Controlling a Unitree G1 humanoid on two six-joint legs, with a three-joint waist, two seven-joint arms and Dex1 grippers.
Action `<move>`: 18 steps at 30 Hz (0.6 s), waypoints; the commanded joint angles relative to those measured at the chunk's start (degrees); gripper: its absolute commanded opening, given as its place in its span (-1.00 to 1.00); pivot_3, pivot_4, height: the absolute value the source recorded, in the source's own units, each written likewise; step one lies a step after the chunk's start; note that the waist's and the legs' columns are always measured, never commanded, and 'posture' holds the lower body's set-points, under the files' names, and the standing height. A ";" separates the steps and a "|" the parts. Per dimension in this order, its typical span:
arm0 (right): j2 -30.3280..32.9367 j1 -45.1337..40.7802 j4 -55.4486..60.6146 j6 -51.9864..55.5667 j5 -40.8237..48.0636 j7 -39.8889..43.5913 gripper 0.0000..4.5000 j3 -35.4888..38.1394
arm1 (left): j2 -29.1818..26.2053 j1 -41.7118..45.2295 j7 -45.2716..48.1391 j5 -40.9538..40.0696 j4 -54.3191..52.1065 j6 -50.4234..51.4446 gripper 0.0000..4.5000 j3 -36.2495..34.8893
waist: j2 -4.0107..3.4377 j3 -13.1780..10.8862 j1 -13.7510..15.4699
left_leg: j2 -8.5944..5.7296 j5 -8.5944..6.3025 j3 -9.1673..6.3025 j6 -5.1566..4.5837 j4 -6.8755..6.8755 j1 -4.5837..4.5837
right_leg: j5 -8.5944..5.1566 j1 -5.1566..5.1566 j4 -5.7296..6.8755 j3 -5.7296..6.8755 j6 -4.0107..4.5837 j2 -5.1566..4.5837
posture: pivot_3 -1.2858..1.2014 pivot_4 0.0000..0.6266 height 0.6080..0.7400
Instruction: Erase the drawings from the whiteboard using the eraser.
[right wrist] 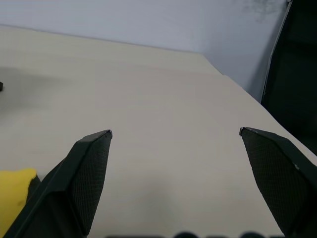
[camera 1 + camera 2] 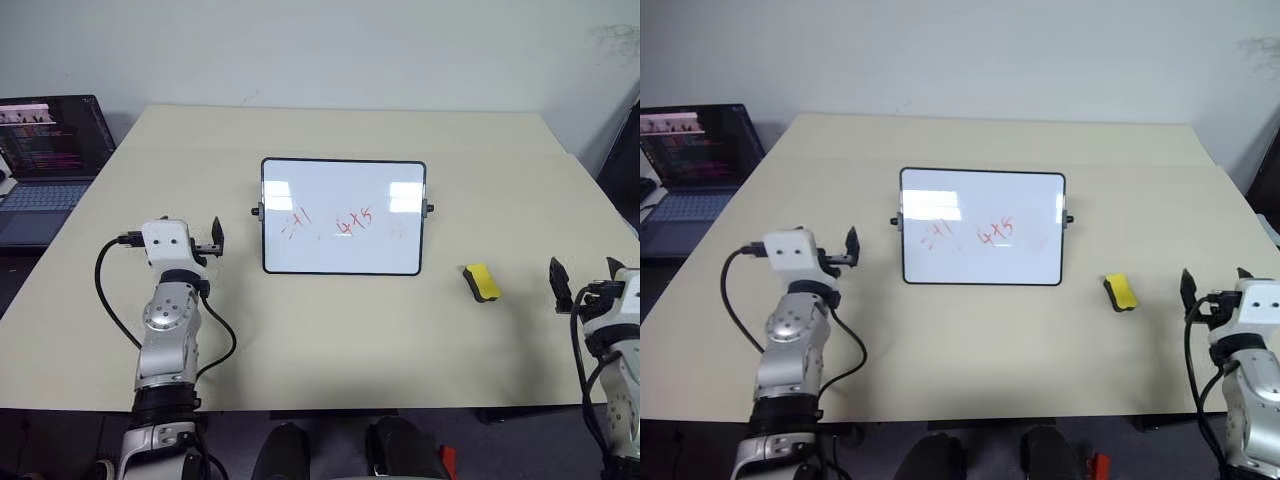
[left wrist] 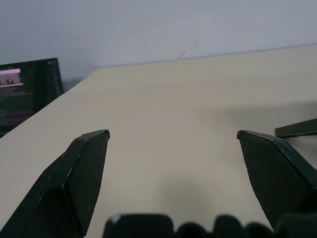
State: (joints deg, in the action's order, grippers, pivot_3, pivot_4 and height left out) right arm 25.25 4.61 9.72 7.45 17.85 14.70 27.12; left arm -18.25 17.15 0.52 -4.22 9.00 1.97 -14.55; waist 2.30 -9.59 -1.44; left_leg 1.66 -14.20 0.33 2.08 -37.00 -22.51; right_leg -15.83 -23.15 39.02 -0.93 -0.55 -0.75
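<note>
The right tool [image 2: 585, 283] is hovering over the near right part of the desk [image 2: 330, 330], its two black fingers spread wide and gripping nothing. Just beside it, toward the middle of the desk, the eraser [image 2: 482, 282] is lying flat — a small yellow block with a dark underside, apart from the tool's fingers; in the right wrist view its yellow corner [image 1: 12, 198] is showing beside one finger [image 1: 81, 183].

The left tool [image 2: 213, 240] is hanging over the near left part of the desk, likewise wide open and empty, with its fingers [image 3: 79, 183] pointing toward the far edge. It is sitting just beside the left side of the whiteboard [image 2: 343, 216] without touching it.

The whiteboard is standing between the two tools, near the middle of the desk — a white glossy board in a thin black frame with rounded corners and a small black knob on each side. The drawings [image 2: 330, 221] are sitting on its lower half: thin red strokes, a scribble to the left and something like "4x5" to the right of it, with a fainter mark further right.

At the far left, off the desk's edge, an open laptop [image 2: 45, 165] is showing a lit screen.
</note>
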 commanded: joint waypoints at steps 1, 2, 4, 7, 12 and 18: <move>0.38 -0.09 2.61 0.99 0.81 -0.53 0.99 1.46 | 0.14 -0.17 -1.40 0.64 1.04 -1.85 1.00 -1.10 | 0.00 0.00 0.02 | 0.00 0.00 0.00 0.00 0.00 0.00 | 0.00 0.00 0.00 0.00 0.00 0.00 | 0.03 -0.52 1.00; 0.20 -0.05 2.30 1.02 0.58 -0.75 0.99 1.43 | 0.15 -0.24 -1.68 0.81 2.09 -2.17 1.00 -1.09 | 0.00 0.00 0.04 | -0.01 0.00 0.00 0.00 0.00 0.00 | 0.00 0.01 0.00 0.01 0.00 0.00 | 0.03 -0.52 1.00; -0.38 0.61 2.88 1.40 0.19 -1.46 0.99 1.38 | 0.10 -0.64 -2.78 0.77 3.05 -2.14 1.00 -1.82 | 0.00 0.00 0.05 | -0.02 0.00 0.01 0.00 0.00 0.00 | 0.00 0.01 -0.01 0.00 0.00 0.00 | 0.03 -0.52 1.00; -0.81 1.74 6.71 3.22 0.74 -2.06 0.99 0.99 | -0.92 -0.98 -2.49 -0.30 3.29 -2.06 1.00 -3.29 | 0.00 0.00 0.06 | 0.00 0.00 -0.01 0.00 0.01 -0.02 | -0.01 0.00 -0.03 0.02 0.00 0.00 | 0.03 -0.52 1.00; -2.06 2.45 13.10 7.92 3.90 -3.21 0.99 1.21 | -5.37 -0.52 -0.01 -2.17 5.10 -2.95 1.00 -6.84 | 0.00 0.00 -0.03 | 0.02 0.00 -0.01 0.00 0.01 0.01 | -0.01 0.00 0.01 0.02 0.00 0.01 | 0.03 -0.52 1.00; -2.30 0.94 19.10 16.71 5.61 -4.97 0.99 -2.74 | -12.63 1.47 6.55 -5.56 5.91 -3.10 1.00 -9.77 | 0.00 0.00 -0.03 | 0.03 0.00 -0.02 0.00 0.01 0.02 | -0.01 0.00 0.00 0.03 0.00 0.02 | 0.03 -0.52 1.00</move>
State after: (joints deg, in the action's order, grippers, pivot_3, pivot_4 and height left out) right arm 22.67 6.89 25.38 21.52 22.00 11.00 24.19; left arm -29.45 16.73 5.11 -8.54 16.34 0.40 -23.35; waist 2.30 -9.59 -1.48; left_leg 1.69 -14.19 0.32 2.08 -37.00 -22.50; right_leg -15.84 -23.15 39.02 -0.90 -0.55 -0.74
